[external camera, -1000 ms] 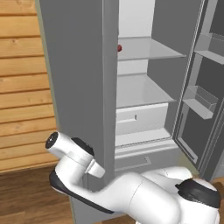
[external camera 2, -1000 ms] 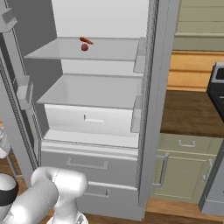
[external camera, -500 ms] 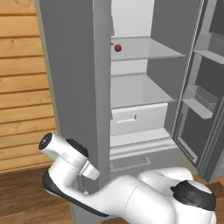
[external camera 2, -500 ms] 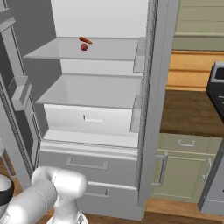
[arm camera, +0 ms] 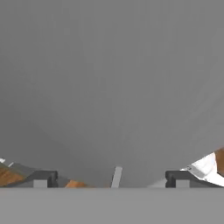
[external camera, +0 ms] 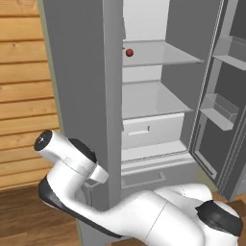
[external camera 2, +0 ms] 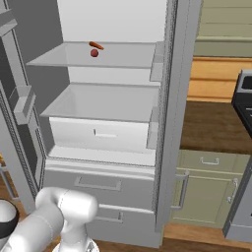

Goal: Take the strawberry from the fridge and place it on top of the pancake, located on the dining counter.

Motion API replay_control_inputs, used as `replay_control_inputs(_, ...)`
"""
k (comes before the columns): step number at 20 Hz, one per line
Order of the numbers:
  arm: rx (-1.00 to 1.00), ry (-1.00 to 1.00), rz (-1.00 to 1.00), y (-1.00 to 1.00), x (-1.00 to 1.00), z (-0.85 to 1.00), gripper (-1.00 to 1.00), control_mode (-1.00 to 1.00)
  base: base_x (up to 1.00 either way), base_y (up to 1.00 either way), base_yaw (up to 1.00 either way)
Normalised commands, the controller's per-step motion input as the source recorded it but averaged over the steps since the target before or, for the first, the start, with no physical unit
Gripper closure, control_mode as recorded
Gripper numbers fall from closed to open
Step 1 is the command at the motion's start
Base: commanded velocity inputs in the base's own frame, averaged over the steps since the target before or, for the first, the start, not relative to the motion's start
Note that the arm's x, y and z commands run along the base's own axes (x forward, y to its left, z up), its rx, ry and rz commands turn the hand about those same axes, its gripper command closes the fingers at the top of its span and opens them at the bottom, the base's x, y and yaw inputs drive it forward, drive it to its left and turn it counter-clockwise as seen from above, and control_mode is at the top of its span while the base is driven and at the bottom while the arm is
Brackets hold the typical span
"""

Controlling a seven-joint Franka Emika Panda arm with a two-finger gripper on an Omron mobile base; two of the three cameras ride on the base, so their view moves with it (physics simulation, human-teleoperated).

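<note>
My gripper (arm camera: 111, 179) stood wide open with nothing between its fingertips (arm camera: 42, 178), which rose far apart at the bottom of the hand view, close up against a flat grey surface with slivers of wood floor at the lower corners. From the left base view my arm (external camera: 77, 168) bent low beside the left door (external camera: 79, 96) of the fridge (external camera: 158, 110), whose interior lay open to the cameras. The strawberry (external camera 2: 94, 53) sat on the upper glass shelf (external camera 2: 118, 59) toward its left side, just in front of a thin orange-red stick (external camera 2: 97, 45); the same fruit showed in the left base view near the shelf's front left edge, beside the door. Below the shelf were a white crisper drawer (external camera 2: 98, 134) and the two grey outer drawers (external camera 2: 98, 184). The right door (external camera: 226, 115) hung open with its bins (external camera: 218, 110) bare. A green cabinet (external camera 2: 206, 189) stood to the fridge's right.
</note>
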Motion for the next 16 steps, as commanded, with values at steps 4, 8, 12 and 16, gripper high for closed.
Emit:
replay_control_inputs(4, 0.07, -0.16, 0.06, 0.14, -0.79, 0.07, -1.0, -1.0, 0.0, 0.0, 0.0)
replay_control_inputs(8, 0.04, -0.09, 0.08, 0.0, -0.55, 0.78, -1.0, -1.0, 0.0, 0.0, 0.0)
replay_control_inputs(12, 0.1, 0.05, 0.12, -0.23, -0.58, 0.94, -1.0, -1.0, 0.0, 0.0, 0.0)
replay_control_inputs(16, 0.45, 0.0, 0.22, -0.62, -0.36, 0.45, -1.0, -1.0, 0.0, 0.0, 0.0)
